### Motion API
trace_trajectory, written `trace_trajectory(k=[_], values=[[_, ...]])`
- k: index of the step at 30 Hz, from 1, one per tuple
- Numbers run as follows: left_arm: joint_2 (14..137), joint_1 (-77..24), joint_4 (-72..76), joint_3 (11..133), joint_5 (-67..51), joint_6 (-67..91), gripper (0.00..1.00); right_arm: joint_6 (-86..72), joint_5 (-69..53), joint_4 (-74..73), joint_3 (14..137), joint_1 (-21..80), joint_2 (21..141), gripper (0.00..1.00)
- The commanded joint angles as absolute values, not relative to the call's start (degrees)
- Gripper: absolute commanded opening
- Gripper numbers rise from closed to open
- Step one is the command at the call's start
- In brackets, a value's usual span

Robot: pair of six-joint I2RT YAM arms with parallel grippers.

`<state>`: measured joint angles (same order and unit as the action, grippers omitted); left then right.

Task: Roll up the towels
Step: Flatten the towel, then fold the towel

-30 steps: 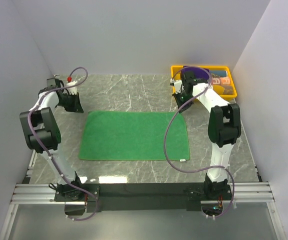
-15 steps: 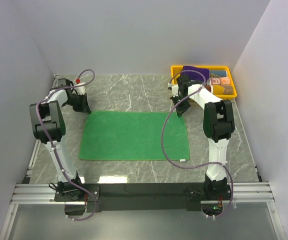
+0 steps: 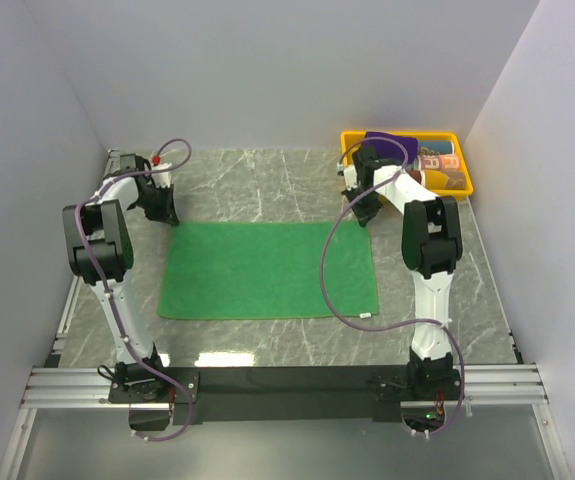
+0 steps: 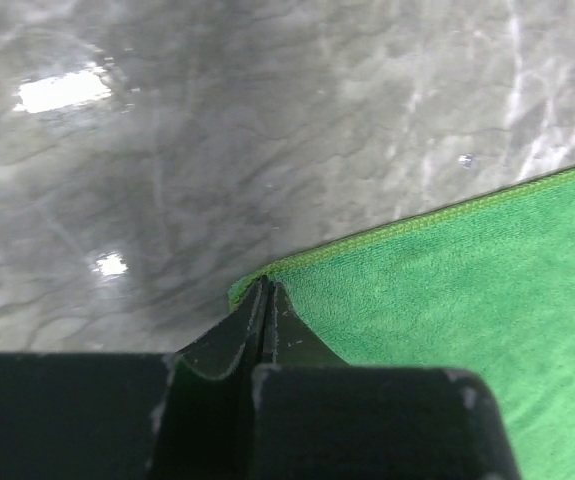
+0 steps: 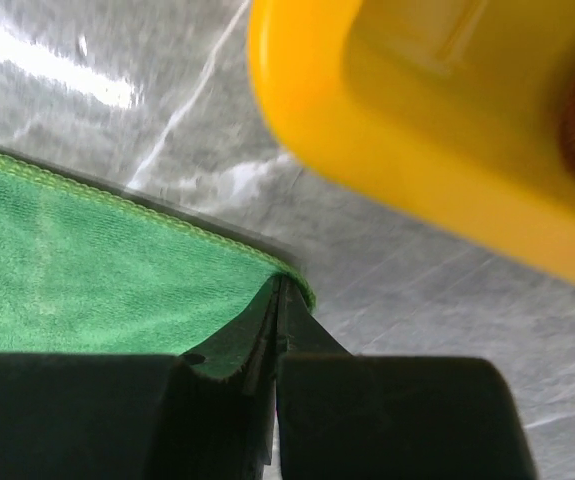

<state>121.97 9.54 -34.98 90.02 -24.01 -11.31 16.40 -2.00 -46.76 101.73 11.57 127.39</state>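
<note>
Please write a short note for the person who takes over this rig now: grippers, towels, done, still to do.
Left gripper: shut on the far left corner of the green towel.
Right gripper: shut on its far right corner, beside the yellow tray.
The green towel lies flat on the table; the purple towel is in the tray.
Done: both corners pinched. To do: roll both towels.

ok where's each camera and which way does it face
top external: above, behind the bases, facing down at the table; both arms show
left wrist: on left arm, down at green towel's far-left corner; shut jaws show
right wrist: on right arm, towel's far-right corner, yellow tray; shut jaws show
wrist views share the towel
</note>
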Motion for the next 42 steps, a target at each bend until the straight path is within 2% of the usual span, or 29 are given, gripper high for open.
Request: trace_trajectory(k=[1, 4, 7, 8, 9, 15, 23, 28, 33, 42], values=[[120.8, 10.5, -34.4, 89.6, -17.6, -13.4, 0.01, 17.3, -1.8, -46.1, 105.5, 11.1, 128.1, 0.0], [120.7, 10.5, -34.7, 90.8, -19.2, -13.4, 0.02, 17.1, -4.3, -46.8, 106.5, 11.0, 127.0, 0.01], [120.3, 10.5, -36.8, 93.4, -22.0, -14.6, 0.13, 17.2, -7.2, -47.7, 106.6, 11.0, 124.2, 0.15], [119.8, 10.5, -37.3, 94.0, -23.9, -14.9, 0.16, 17.1, -7.4, -46.6, 106.0, 11.0, 121.8, 0.23], [119.4, 10.5, -37.4, 94.6, -24.3, -15.6, 0.21, 17.1, -7.4, -45.9, 104.7, 10.9, 120.9, 0.25], [118.7, 10.5, -37.9, 97.6, -24.7, -17.0, 0.29, 17.1, -5.7, -46.9, 107.2, 9.5, 121.1, 0.26], [122.3, 10.5, -40.6, 101.6, -23.1, -18.0, 0.36, 17.8, -6.9, -48.8, 110.1, 8.4, 125.2, 0.37], [122.5, 10.5, -41.4, 101.3, -22.3, -18.9, 0.51, 18.5, -7.6, -49.5, 109.0, 8.4, 126.6, 0.41], [124.3, 10.5, -43.3, 101.6, -22.1, -19.6, 0.55, 18.6, -9.1, -49.8, 108.7, 8.4, 128.0, 0.43], [127.7, 10.9, -50.9, 105.7, -27.6, -25.0, 0.55, 20.9, -10.4, -52.0, 109.2, 8.4, 129.7, 0.43]])
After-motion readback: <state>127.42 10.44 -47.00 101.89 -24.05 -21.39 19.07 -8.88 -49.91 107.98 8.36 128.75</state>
